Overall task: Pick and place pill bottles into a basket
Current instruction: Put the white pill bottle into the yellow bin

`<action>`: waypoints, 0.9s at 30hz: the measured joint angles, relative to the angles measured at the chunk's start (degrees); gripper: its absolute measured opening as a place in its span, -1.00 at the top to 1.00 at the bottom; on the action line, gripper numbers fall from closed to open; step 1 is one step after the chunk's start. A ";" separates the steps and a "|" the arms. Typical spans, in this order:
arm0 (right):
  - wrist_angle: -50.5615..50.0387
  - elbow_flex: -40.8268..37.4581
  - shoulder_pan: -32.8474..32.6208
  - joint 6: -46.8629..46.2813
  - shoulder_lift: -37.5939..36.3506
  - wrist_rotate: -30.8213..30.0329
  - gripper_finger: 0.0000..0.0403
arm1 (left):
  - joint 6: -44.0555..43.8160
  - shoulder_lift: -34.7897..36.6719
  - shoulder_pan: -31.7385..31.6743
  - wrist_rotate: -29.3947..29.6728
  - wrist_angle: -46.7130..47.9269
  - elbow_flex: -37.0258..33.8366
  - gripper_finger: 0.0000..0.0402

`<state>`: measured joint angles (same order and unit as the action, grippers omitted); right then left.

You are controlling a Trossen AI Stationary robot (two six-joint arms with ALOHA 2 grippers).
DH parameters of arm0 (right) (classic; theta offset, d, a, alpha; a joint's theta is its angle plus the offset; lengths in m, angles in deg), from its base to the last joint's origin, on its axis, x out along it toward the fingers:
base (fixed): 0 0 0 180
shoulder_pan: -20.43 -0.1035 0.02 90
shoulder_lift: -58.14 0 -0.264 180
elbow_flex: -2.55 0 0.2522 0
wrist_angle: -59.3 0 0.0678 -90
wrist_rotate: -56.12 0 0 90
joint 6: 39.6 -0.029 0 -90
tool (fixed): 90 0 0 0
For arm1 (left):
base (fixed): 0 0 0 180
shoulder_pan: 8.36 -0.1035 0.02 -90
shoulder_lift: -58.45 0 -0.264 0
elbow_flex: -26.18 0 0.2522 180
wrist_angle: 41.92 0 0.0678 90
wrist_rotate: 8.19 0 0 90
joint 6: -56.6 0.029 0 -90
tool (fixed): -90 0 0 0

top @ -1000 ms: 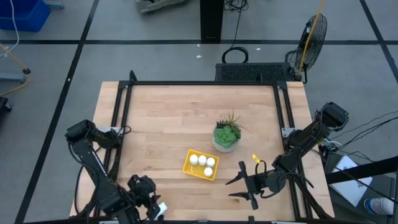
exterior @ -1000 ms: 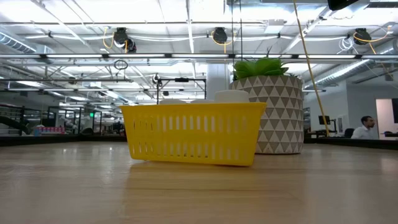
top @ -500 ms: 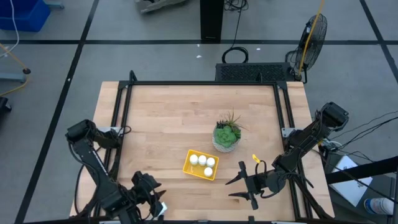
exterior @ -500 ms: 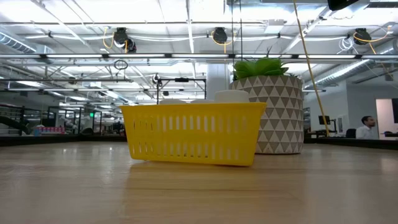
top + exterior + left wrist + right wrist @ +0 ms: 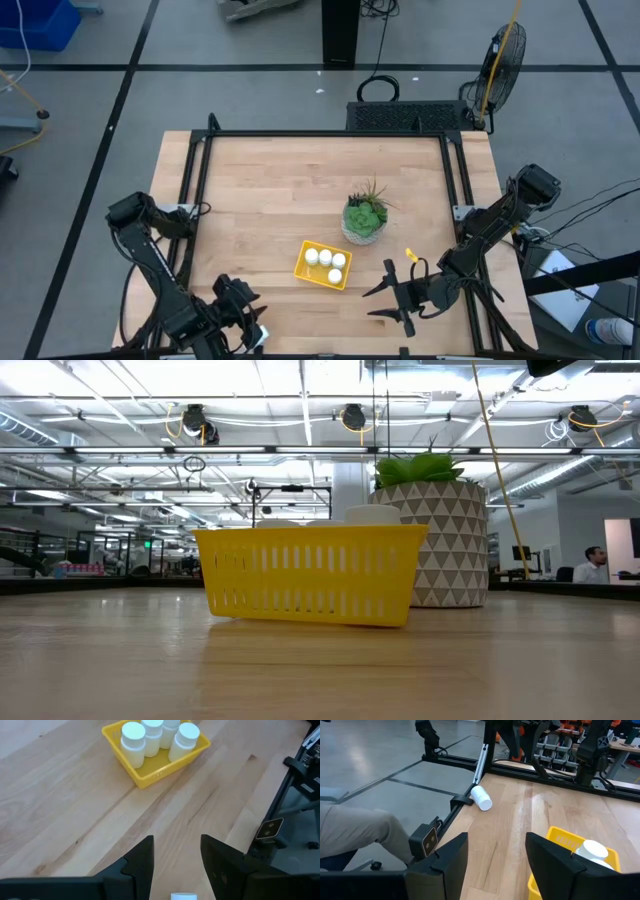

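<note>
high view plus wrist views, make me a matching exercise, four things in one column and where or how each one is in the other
Things:
1. basket
2. plant pot
3. loose bottle
4. right gripper

States:
A. lies on its side by the table edge
B. open, holding nothing
C. holds four upright bottles
D. stands right beside the basket

Pairs: 1-C, 2-D, 3-A, 4-B
</note>
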<state>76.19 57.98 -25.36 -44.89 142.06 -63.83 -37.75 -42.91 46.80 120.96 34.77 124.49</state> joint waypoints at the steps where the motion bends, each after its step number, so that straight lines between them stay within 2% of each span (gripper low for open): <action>1: 0.00 0.00 0.01 0.48 0.00 0.00 0.06 | 0.16 0.00 0.00 0.12 0.01 0.00 0.18; 7: 1.03 0.00 0.12 3.85 0.02 -0.28 0.04 | 0.18 0.00 0.00 0.41 -0.01 0.00 0.18; 9: 3.39 -0.09 0.34 3.01 0.02 -3.36 0.04 | 0.15 0.00 0.00 0.83 -0.01 0.00 0.18; 13: 16.13 -6.24 -0.29 3.49 -0.08 -8.98 0.06 | 0.15 0.01 0.00 1.35 -0.01 0.00 0.18; 18: 33.80 -17.10 -0.91 2.52 -0.02 -7.79 0.06 | 0.14 0.02 0.00 1.32 -0.02 0.02 0.18; 27: 36.53 -21.71 -1.61 3.06 0.00 -9.34 0.06 | -0.01 0.02 0.00 1.25 -0.01 0.02 0.18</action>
<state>112.72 36.27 -26.97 -41.82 142.06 -73.18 -37.75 -42.89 46.80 122.21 34.75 124.51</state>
